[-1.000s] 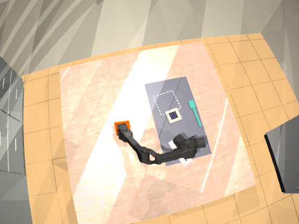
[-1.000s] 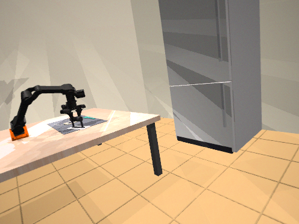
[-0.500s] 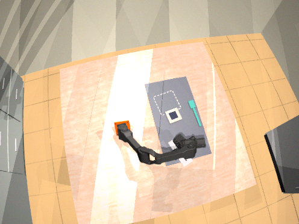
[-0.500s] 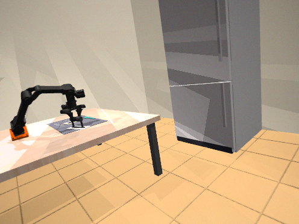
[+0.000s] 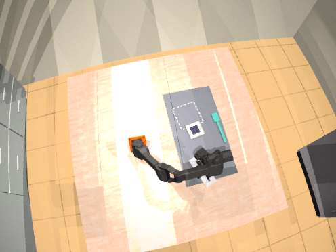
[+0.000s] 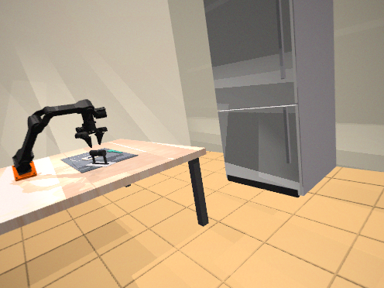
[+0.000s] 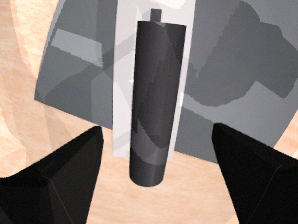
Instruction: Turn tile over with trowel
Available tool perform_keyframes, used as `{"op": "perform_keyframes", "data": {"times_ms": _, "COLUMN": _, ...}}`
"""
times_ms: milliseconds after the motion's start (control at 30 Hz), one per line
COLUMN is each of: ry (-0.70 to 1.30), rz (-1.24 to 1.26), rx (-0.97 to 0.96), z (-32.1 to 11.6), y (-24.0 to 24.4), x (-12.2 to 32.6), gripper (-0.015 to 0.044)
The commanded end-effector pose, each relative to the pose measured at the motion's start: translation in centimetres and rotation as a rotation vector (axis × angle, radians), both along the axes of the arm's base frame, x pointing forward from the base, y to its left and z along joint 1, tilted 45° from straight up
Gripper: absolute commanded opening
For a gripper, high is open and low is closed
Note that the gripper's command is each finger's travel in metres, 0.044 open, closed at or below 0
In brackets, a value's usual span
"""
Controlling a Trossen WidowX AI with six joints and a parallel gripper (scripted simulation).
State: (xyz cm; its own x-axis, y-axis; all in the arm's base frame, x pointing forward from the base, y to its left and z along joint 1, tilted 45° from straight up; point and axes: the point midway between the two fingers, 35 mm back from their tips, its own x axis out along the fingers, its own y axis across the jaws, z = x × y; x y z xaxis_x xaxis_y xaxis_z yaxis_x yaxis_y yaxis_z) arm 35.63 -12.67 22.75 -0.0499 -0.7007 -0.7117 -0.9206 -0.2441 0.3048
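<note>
The white tile (image 5: 194,130) lies on the grey mat (image 5: 190,95) (image 6: 77,162) (image 7: 75,65) with its dark square mark facing up. It sits at the near corner of the dashed outline (image 5: 183,105), mostly outside it. The trowel (image 6: 98,154) (image 7: 152,100) (image 5: 208,181), with a dark round handle on a white blade, lies at the mat's near edge, apart from the tile. My gripper (image 5: 202,159) (image 6: 90,137) (image 7: 158,132) is open and hangs right above the handle. Its fingers stand clear on both sides and hold nothing.
A teal flat tool (image 5: 219,127) (image 6: 114,150) lies on the mat's right side. The arm's orange base (image 5: 137,142) (image 6: 24,170) stands left of the mat. A tall grey fridge (image 6: 271,93) (image 5: 320,176) stands on the floor beyond the table's right end.
</note>
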Motion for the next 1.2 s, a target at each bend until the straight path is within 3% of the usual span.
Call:
{"op": "perform_keyframes", "data": {"times_ms": 0, "ry": -0.021, "rz": -0.002, "rx": 0.002, "z": 0.5, "y": 0.3, "x": -0.1, "gripper": 0.0300}}
{"op": "perform_keyframes", "data": {"times_ms": 1167, "ry": -0.888, "rz": -0.773, "rx": 0.265, "z": -1.0, "y": -0.7, "x": -1.4, "gripper": 0.0300}}
